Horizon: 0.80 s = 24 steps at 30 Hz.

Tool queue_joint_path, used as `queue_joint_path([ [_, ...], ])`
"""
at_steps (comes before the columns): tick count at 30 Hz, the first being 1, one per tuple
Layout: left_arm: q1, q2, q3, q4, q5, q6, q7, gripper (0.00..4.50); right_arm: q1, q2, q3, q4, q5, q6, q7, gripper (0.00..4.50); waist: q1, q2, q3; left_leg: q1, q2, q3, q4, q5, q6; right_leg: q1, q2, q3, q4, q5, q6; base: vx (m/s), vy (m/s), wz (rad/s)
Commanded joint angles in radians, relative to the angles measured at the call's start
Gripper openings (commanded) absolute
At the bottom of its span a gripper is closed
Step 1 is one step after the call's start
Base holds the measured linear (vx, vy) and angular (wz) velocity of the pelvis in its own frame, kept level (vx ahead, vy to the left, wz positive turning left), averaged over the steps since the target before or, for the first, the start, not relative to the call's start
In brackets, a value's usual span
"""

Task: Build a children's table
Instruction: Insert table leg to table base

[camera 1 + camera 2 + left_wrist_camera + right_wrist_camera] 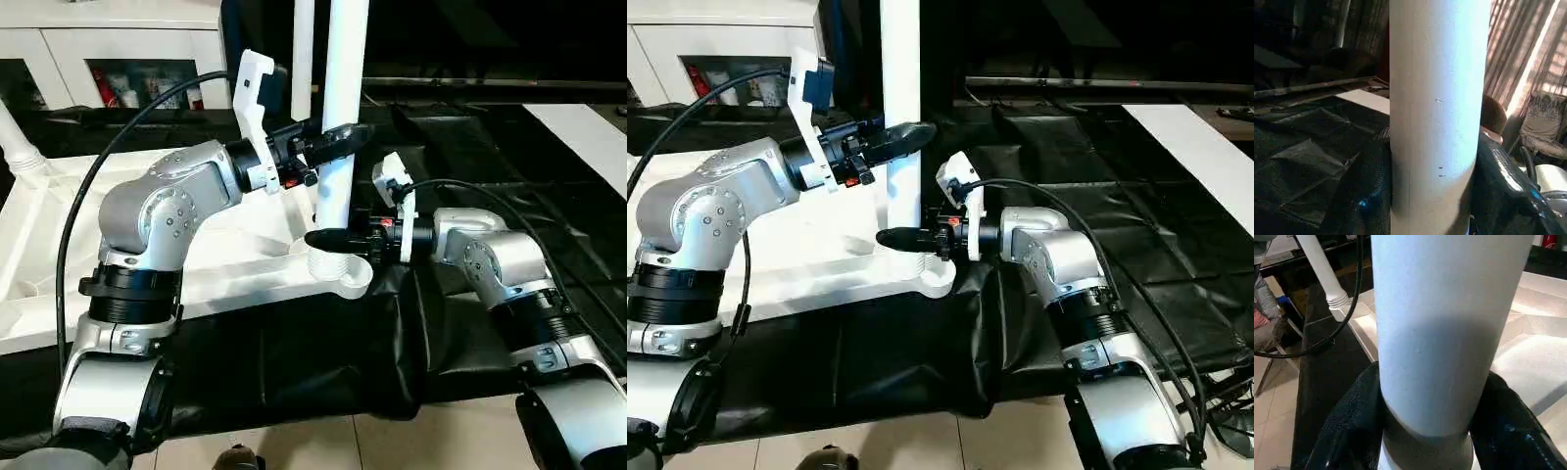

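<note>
Left eye view: leg stands at tabletop corner.

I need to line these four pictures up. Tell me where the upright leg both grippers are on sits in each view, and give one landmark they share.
Left eye view: the leg rises at upper centre from the corner socket.
Right eye view: left of centre.
Left wrist view: the wide white column through the middle.
Right wrist view: the broad white column at centre.
Shared landmark: black fingers flanking the leg, the left gripper higher, the right gripper near the socket.
</note>
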Motion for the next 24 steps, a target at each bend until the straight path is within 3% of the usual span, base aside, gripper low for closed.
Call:
queue_joint_path([
  [1, -0.006, 0.000, -0.022, -0.033, -0.015, 0.011, -0.030, 1.81, 0.015, -0.010, 0.007, -0.033, -0.001, -0.005, 0.019, 2.49, -0.001, 0.001, -0.085, 0.018, 0.033, -0.007, -0.063, -0.126, 0.001, 0.061, -0.058, 0.051, -0.061, -0.088, -0.221, 0.000, 0.000, 0.00],
  [4, -0.003, 0.006, -0.032, -0.038, -0.011, 0.011, -0.041, 1.81, 0.017, -0.011, 0.009, -0.037, 0.007, 0.010, 0.030, 2.68, 0.000, 0.002, -0.085, 0.018, 0.033, -0.007, -0.063, -0.128, 0.001, 0.063, -0.059, 0.051, -0.062, -0.088, -0.220, 0.000, 0.000, 0.00],
  [6, -0.001, 0.014, -0.044, -0.043, -0.007, 0.009, -0.057, 1.81, 0.019, -0.017, 0.018, -0.045, 0.001, 0.008, 0.037, 3.04, 0.000, 0.004, -0.085, 0.018, 0.034, -0.007, -0.063, -0.125, 0.001, 0.062, -0.059, 0.051, -0.060, -0.076, -0.226, 0.000, 0.000, 0.00],
  [15, 0.000, 0.019, -0.054, -0.045, -0.005, 0.006, -0.072, 1.81, 0.028, -0.027, 0.028, -0.062, 0.001, 0.012, 0.063, 3.07, -0.002, 0.002, -0.084, 0.017, 0.033, -0.007, -0.063, -0.137, 0.000, 0.063, -0.059, 0.051, -0.063, -0.101, -0.220, 0.000, 0.000, 0.00],
  [16, -0.001, 0.020, -0.054, -0.044, -0.004, 0.004, -0.073, 1.81, 0.029, -0.027, 0.028, -0.062, 0.000, 0.011, 0.063, 2.80, -0.001, 0.003, -0.085, 0.018, 0.033, -0.007, -0.063, -0.136, -0.001, 0.062, -0.059, 0.051, -0.062, -0.100, -0.220, 0.000, 0.000, 0.00],
  [24, -0.009, 0.029, -0.050, -0.033, -0.002, -0.001, -0.077, 1.81, 0.034, -0.029, 0.030, -0.064, -0.003, 0.006, 0.063, 2.40, -0.001, 0.005, -0.085, 0.018, 0.033, -0.008, -0.063, -0.132, -0.001, 0.062, -0.058, 0.051, -0.060, -0.080, -0.226, 0.000, 0.000, 0.00],
])
